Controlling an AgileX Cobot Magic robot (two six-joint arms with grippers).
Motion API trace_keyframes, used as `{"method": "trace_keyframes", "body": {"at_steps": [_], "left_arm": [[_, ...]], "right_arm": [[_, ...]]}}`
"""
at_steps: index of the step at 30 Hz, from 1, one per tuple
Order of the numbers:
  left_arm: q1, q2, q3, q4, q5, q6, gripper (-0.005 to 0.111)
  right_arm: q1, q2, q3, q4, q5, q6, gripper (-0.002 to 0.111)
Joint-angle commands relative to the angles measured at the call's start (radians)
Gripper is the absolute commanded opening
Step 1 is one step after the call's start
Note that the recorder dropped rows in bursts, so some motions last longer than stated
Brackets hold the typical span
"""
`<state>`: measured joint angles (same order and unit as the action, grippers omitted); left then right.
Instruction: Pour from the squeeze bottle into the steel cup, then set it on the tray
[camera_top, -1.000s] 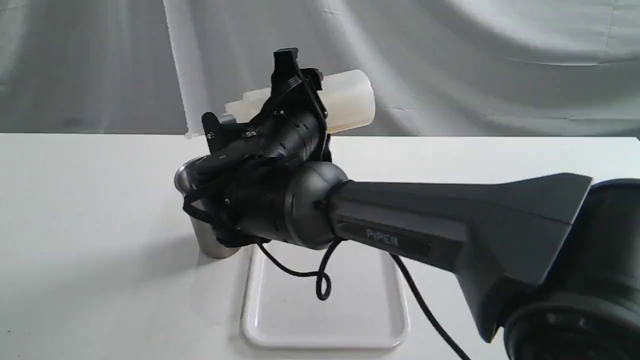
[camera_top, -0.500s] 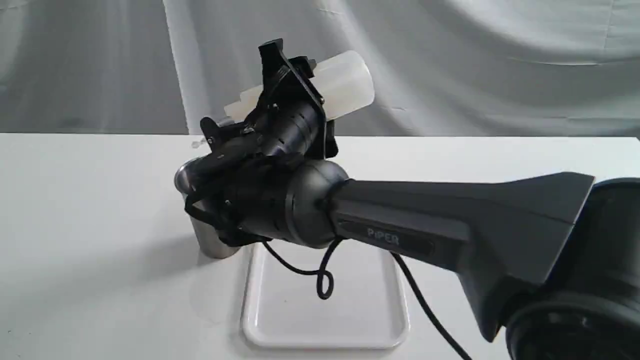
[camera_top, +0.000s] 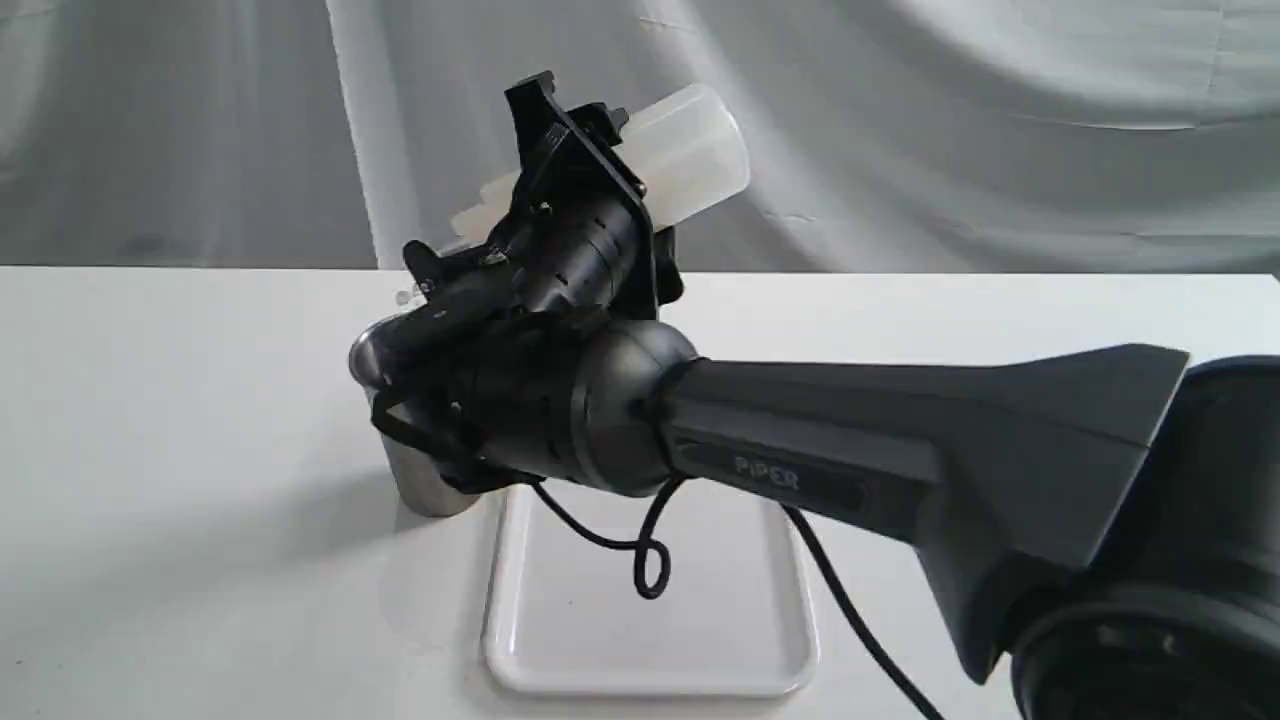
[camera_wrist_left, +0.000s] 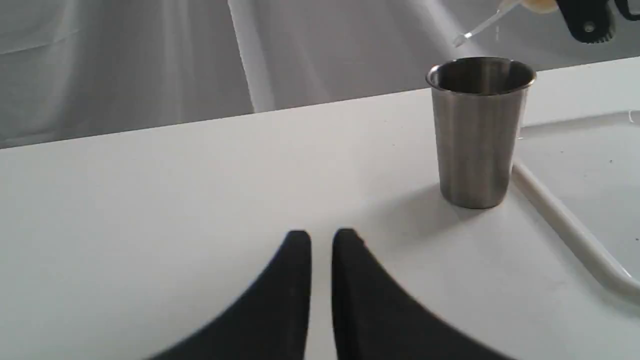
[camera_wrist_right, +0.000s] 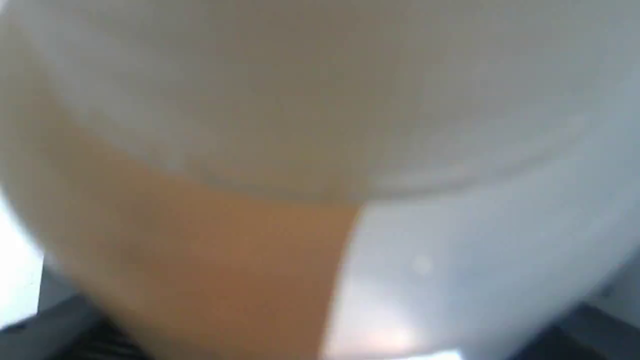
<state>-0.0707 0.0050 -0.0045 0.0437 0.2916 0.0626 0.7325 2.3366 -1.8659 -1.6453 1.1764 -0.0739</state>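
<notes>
The left fingers (camera_wrist_left: 295, 280), nearly together, hold nothing. Just beside a flat white glossy tray (camera_top: 560, 650) stands a brushed-steel tapered cup (camera_wrist_left: 477, 135). Above it, the right fingers (camera_top: 540, 110) clamp a translucent whitish squeeze bottle (camera_top: 690, 160), nozzle tilted down.

Whitish squeeze bottle (camera_top: 690, 160), amber liquid (camera_wrist_right: 200, 260); grey steel cup (camera_wrist_left: 480, 135); white tray (camera_top: 650, 620).
</notes>
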Motion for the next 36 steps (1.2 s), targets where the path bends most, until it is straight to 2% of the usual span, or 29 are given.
{"method": "trace_keyframes", "body": {"at_steps": [1, 36], "left_arm": [[-0.003, -0.005, 0.004, 0.001, -0.007, -0.002, 0.008], [-0.003, -0.005, 0.004, 0.001, -0.007, -0.002, 0.008]], "right_arm": [[-0.002, -0.029, -0.010, -0.045, 0.027, -0.020, 0.054], [-0.006, -0.029, -0.010, -0.099, 0.031, -0.106, 0.054]]}}
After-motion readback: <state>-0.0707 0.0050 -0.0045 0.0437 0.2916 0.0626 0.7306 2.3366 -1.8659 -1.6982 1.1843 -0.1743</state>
